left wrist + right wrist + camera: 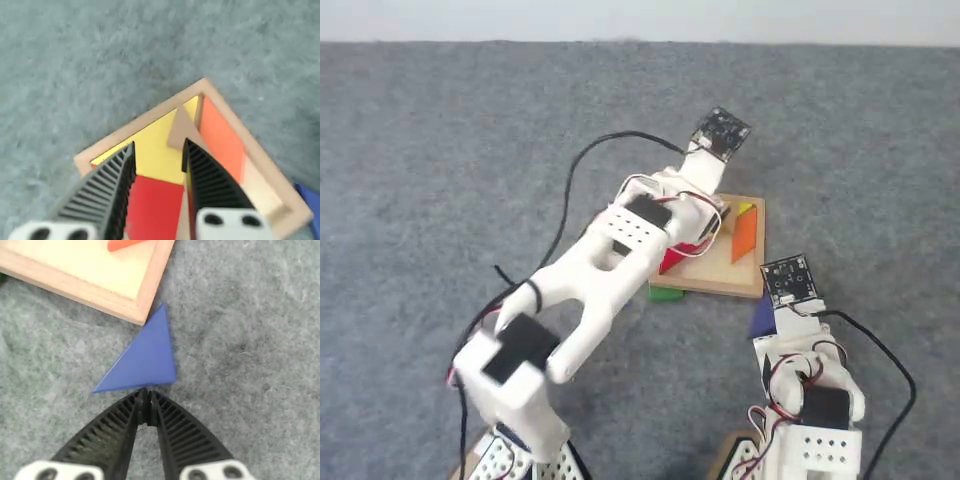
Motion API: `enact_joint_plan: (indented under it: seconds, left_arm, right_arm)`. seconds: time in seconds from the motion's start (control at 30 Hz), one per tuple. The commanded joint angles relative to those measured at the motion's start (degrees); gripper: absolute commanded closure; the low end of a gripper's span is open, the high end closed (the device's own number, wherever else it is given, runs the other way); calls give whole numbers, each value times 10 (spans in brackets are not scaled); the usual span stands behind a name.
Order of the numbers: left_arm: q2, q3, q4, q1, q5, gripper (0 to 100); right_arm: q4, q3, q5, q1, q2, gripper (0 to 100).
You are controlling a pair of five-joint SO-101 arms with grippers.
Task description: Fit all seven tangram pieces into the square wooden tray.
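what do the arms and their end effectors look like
The left arm and right arm are white plastic shells with black motors, black cables and thin red and white wires. Each wrist carries a small black camera board. The left end effector and right end effector have black, ribbed, tapering fingers on white bases with round holes.

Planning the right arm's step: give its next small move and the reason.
Probably open the right end effector: its jaws are shut, with the tips at the edge of the blue triangle, which lies ungrasped just outside the wooden tray corner.
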Motion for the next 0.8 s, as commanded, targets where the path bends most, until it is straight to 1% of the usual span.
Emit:
enact_joint_plan:
  seconds: [0.0,0.07,0.2,0.33,0.4,0.57,0.77]
  left_arm:
    - [49,-91,-20,-3,0,848]
    - [99,-148,-11,-4,-1,846]
    - [187,-273,50,-4,-1,811]
    - [234,-364,96,-2,-4,811]
    - [252,-386,110,0,-4,811]
    - [276,-391,127,-4,-4,812]
    - [270,-394,201,-1,-4,812]
  right_arm:
    - [-3,11,-1,5,-12,991]
    - [-3,11,-1,5,-12,991]
    - [-3,11,-1,5,-12,991]
    - [-3,11,-1,5,-12,991]
    - [-3,11,-1,5,-12,991]
    - [-3,11,-1,5,-12,991]
    - [-3,11,-1,5,-12,991]
